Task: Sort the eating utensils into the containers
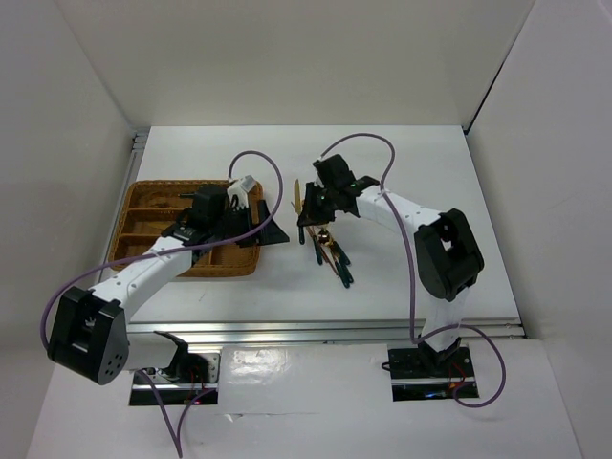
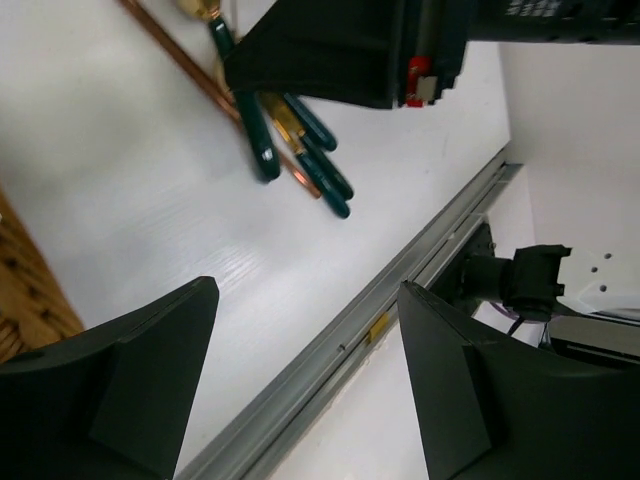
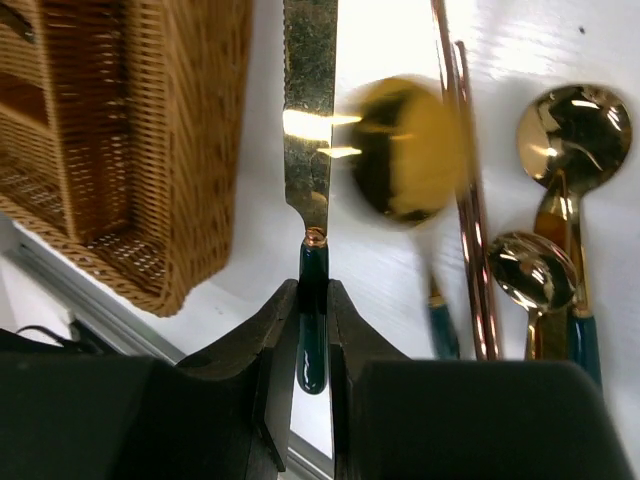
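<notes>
My right gripper [image 3: 312, 310] is shut on the dark teal handle of a gold knife [image 3: 310, 110], whose blade points away from the jaws beside the wicker tray [image 3: 190, 150]. In the top view the knife [image 1: 298, 201] sits just right of the tray's [image 1: 129, 225] right edge, held by the right gripper [image 1: 311, 206]. A blurred gold spoon [image 3: 400, 150], two more spoons [image 3: 573, 130] and gold chopsticks [image 3: 470, 220] lie on the table to the right. The left gripper [image 2: 310, 300] is open and empty, near the tray's right side [image 1: 273, 229]. Teal handles [image 2: 300, 150] lie beyond it.
The loose utensil pile [image 1: 330, 256] lies mid-table between the arms. The table's metal front rail [image 2: 400, 290] runs in front of the left gripper. A corner of the tray [image 2: 25, 290] shows at the left of the left wrist view. White walls enclose the table.
</notes>
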### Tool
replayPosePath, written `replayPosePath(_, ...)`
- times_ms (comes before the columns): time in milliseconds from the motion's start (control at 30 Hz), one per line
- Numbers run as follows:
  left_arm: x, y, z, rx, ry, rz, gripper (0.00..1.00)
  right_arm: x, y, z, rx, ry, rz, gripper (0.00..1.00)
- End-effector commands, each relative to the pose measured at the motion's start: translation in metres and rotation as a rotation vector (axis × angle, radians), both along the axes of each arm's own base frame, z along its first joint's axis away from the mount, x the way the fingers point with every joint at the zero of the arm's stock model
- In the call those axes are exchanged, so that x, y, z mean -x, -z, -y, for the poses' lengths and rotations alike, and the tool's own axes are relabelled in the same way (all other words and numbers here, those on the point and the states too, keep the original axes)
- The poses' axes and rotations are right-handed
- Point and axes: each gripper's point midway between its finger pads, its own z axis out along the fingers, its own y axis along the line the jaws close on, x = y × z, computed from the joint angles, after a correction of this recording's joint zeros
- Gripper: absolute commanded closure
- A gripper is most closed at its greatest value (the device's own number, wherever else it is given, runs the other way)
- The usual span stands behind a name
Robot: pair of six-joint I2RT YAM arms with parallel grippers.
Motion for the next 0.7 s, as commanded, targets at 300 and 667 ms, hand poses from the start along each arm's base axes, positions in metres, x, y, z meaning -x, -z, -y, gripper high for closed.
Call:
replayPosePath(300,-0.023,0.012,0.028,0.033,0.048,0.084,0.15,-0.013,-0.072,-0.023,-0.200,-0.072,0.168,1.00)
replayPosePath(667,-0.055,0.023,0.040,-0.015,-0.031,0.100,0.22,-0.010,-0.080,-0.023,-0.256,-0.093,0.152,1.00)
